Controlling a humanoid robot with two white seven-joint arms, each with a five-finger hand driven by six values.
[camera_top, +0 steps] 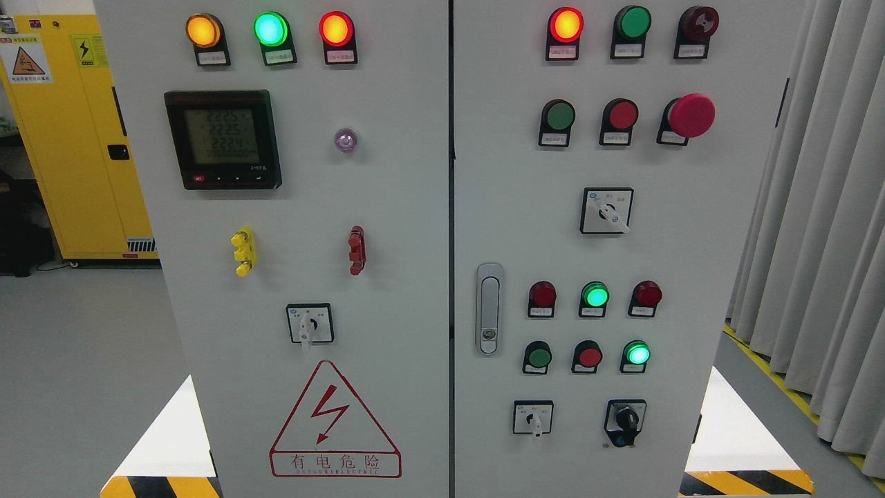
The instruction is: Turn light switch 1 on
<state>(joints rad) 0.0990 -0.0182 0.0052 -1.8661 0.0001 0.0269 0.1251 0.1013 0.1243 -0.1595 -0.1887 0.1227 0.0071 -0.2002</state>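
Bright, even light falls on the grey cabinet (pixel 387 207), sharp throughout. Lit lamps (pixel 270 28) glow with slight haloes. Shadows are faint.

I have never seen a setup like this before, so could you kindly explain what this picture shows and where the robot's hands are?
This is the view from the camera on a humanoid robot's head, facing a grey electrical cabinet with two doors. No robot hand or arm shows in the picture, so nothing is held.

On the left door are three lit lamps, orange, green and red, then a digital meter, a yellow handle, a red handle, a small turn switch and a lightning warning sign.

The right door has rows of lamps and push buttons, a big red mushroom button, more turn switches and a door latch. Which one is "light switch 1" cannot be read here. A yellow cabinet stands behind on the left, curtains on the right.
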